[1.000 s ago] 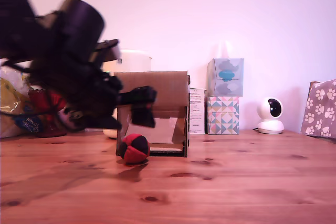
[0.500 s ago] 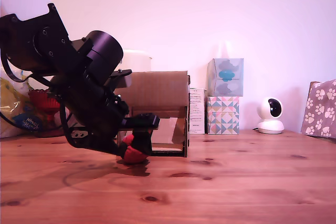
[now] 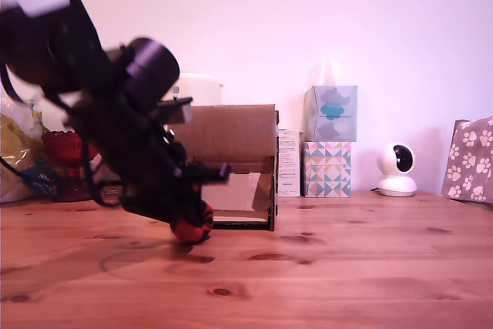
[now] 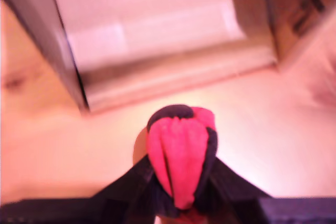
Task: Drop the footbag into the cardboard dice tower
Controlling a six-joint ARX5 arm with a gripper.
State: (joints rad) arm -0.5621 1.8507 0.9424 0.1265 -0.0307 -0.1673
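Note:
The red and black footbag [image 3: 190, 229] sits squeezed between my gripper's [image 3: 194, 219] black fingers, low over the wooden table, just in front of the cardboard dice tower [image 3: 231, 161]. The wrist view shows the footbag [image 4: 181, 153] pinched into a narrow shape by the two fingers [image 4: 135, 184], so my gripper [image 4: 178, 192] is shut on it. Behind it lies the tower's lower opening with its sloped ramp [image 4: 157, 30]. My arm hides the tower's left side in the exterior view. Both views are motion-blurred.
Two stacked tissue boxes [image 3: 330, 140] and a slim white box [image 3: 288, 162] stand to the exterior view's right of the tower. Farther right are a small white camera [image 3: 397, 169] and a paw-print box [image 3: 470, 159]. Bags and a red container [image 3: 65, 163] crowd the back left.
My gripper came down onto the footbag in front of the tower and shut on it. The arm is still moving, and the ball has shifted slightly left and looks squashed.

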